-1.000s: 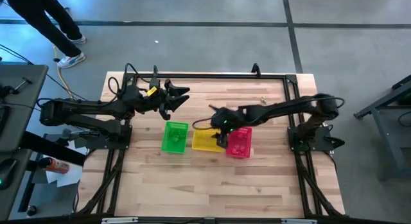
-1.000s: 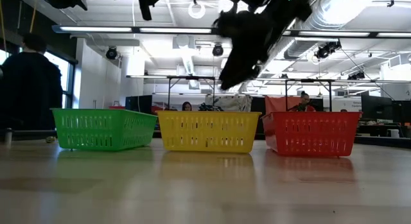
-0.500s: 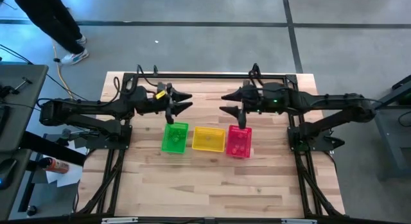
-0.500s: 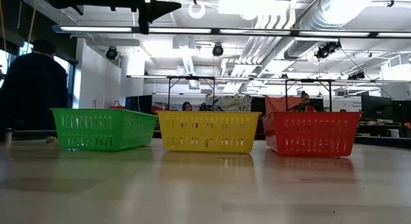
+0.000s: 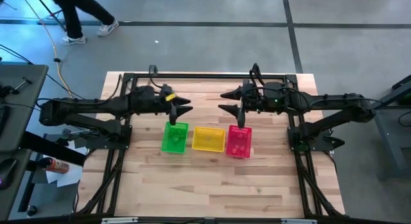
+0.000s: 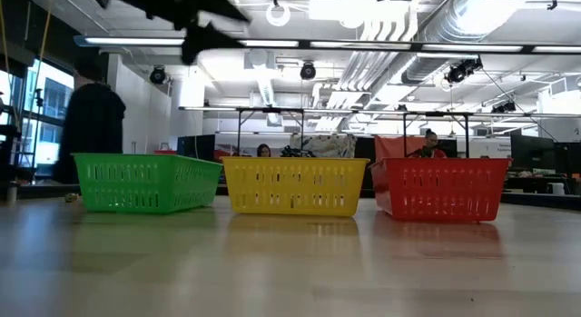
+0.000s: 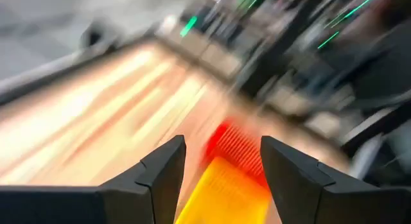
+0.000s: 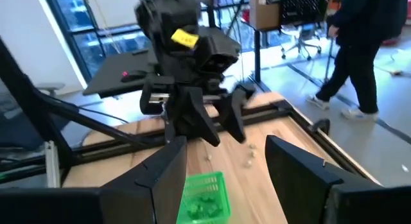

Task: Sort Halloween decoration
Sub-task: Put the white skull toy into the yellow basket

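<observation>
Three small baskets stand in a row mid-table: green (image 5: 174, 137), yellow (image 5: 208, 139) and pink-red (image 5: 239, 142). My left gripper (image 5: 187, 106) hovers open above the table, just beyond the green basket's far end. My right gripper (image 5: 221, 102) hovers open beyond the pink basket and faces the left one. The right wrist view shows green trinkets (image 8: 202, 208) lying inside the green basket (image 8: 215, 184). It also shows tiny pale trinkets (image 8: 247, 163) on the wood under the left gripper (image 8: 223, 135). The left wrist view, blurred, looks at the yellow basket (image 7: 225, 192) and the red basket (image 7: 234, 147).
A black metal frame (image 5: 205, 75) runs along the table's far edge and down both sides. Bare wood (image 5: 212, 185) lies on the near side of the baskets. A person (image 5: 77, 12) walks on the floor beyond the far left corner and also shows in the low view (image 6: 91, 126).
My right gripper rose from over the yellow and pink baskets and swung toward the far edge, leaving the low view; it has held still since. My left gripper moved toward the green basket and lower. The person walked along the far side.
</observation>
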Robot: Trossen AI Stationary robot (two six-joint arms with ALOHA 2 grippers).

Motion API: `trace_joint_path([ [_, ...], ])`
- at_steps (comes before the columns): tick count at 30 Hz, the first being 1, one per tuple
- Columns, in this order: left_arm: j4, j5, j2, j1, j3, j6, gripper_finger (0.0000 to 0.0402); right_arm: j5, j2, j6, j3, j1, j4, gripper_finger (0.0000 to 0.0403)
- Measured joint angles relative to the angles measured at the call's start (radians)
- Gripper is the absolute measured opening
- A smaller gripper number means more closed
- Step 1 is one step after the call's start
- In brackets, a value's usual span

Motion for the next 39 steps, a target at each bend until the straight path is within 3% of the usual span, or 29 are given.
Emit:
trace_joint_path([
  [6, -0.804, -0.144, 0.042, 0.005, 0.198, -0.072, 0.0193, 0.02, 0.0, 0.028, 0.0, -0.006, -0.061, 0.0206],
  [12, -1.181, -0.135, 0.072, 0.071, 0.185, -0.105, 0.0193, 0.02, 0.0, 0.027, 0.0, -0.006, -0.092, 0.0206],
  [20, -1.207, -0.002, 0.143, 0.155, 0.038, 0.111, 0.0193, 0.023, 0.026, 0.027, 0.0, -0.006, -0.096, 0.0206],
  [30, -1.164, -0.014, 0.368, 0.208, 0.007, 0.312, 0.0193, 0.02, 0.094, 0.101, 0.0, -0.006, -0.092, 0.0206],
  [39, -1.082, -0.005, 0.5, 0.209, 0.007, 0.335, 0.0193, 0.018, 0.101, 0.135, 0.0, -0.006, -0.087, 0.0206],
])
